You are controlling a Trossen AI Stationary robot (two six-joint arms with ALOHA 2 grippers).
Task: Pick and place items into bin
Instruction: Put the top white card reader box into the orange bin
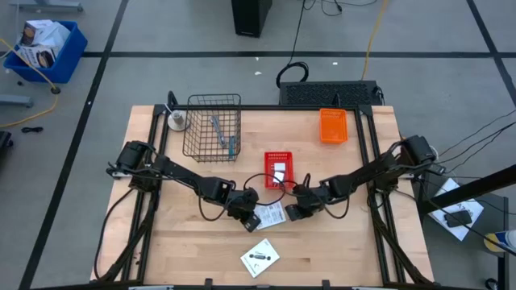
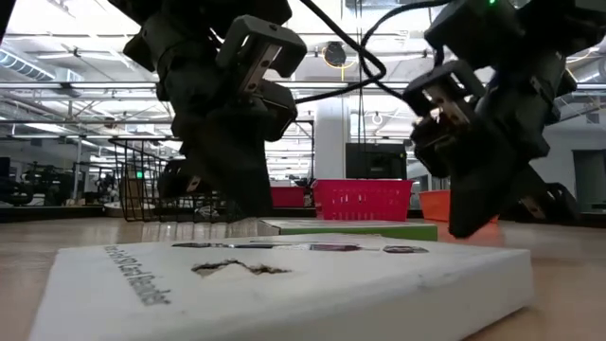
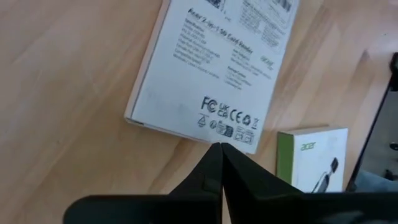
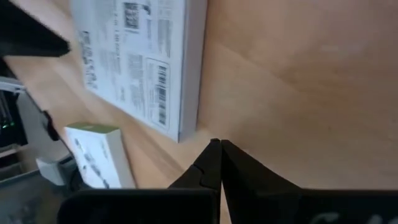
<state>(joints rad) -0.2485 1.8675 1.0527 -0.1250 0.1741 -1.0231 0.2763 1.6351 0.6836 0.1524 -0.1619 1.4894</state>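
1. My left gripper hung at the table's centre with its fingers pressed flat together on nothing, and the flat white printed packet with grey text lay on the bare wood just ahead of the tips.
2. My right gripper sat at three o'clock from the left one, on the far side of that same packet. Its fingers were pinched together too, and they were empty, just off the packet's edge.
3. The risk, as I judged it: closed tips on both sides could only shove the packet, and a flat box flush on wood gave me no lip to catch. I would have had to spread the fingers before going down.
4. Another worry was that my two wrists were near each other across one packet, so a careless sweep could have knocked them together.
5. The second white printed packet, with a green edge, lay a short gap away from the first, so a push that way could have run one into the other.
6. The second white printed packet lay at six o'clock, near the front edge of the wooden table. A nudge there could have sent it off.
7. Open wood lay at eight and four o'clock. The dark wire basket stood at eleven, the small red mesh bin at twelve just beyond my grippers, and the orange bin at one.
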